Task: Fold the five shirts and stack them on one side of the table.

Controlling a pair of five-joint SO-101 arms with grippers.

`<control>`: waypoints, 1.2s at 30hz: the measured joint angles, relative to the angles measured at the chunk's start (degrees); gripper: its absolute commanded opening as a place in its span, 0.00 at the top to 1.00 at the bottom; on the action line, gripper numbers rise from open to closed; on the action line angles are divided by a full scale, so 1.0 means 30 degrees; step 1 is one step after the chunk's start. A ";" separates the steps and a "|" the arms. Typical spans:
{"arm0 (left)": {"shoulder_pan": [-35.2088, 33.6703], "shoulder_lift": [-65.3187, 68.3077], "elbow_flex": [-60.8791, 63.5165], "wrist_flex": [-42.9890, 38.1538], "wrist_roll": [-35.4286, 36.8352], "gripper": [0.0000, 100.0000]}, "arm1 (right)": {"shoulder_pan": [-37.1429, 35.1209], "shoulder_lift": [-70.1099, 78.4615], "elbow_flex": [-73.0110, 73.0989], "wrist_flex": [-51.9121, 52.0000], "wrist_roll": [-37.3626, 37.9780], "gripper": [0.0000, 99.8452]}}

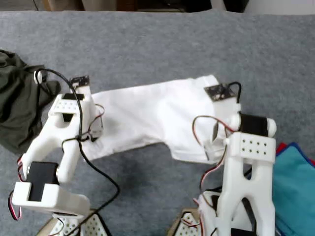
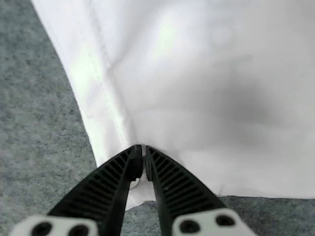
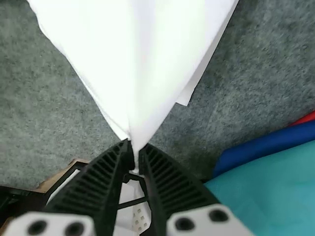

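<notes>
A white shirt lies spread across the middle of the grey table. My left gripper sits at the shirt's left edge. In the left wrist view the gripper is shut on the white shirt near a hemmed corner. My right gripper is at the shirt's right side. In the right wrist view that gripper is shut on a fold of the white shirt, which hangs raised off the cloth.
A crumpled dark green shirt lies at the table's left edge. A teal shirt with blue and red cloth under it lies at the right front, close to the right arm; it shows as teal shirt too.
</notes>
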 measured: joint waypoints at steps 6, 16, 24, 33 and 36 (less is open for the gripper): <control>0.0000 0.0000 0.0000 0.0000 0.0000 0.98 | 0.0000 0.0000 -0.0527 0.0147 -0.0352 1.00; 0.0029 0.0000 0.0000 0.0000 -0.0352 0.92 | 0.0000 0.0000 0.0147 -0.0322 -0.0352 0.96; 0.0791 0.0000 0.0000 0.1465 -0.0762 0.86 | 0.0000 0.0000 0.0205 -0.0498 -0.0352 0.74; -0.0088 0.0000 -0.1905 0.5245 -0.0908 0.82 | 0.0000 0.0000 -0.0557 -0.0410 -0.0352 0.84; -0.0645 0.0000 -0.3370 0.7004 -0.0908 0.81 | 0.0000 0.0000 -0.1758 -0.0557 -0.0352 0.99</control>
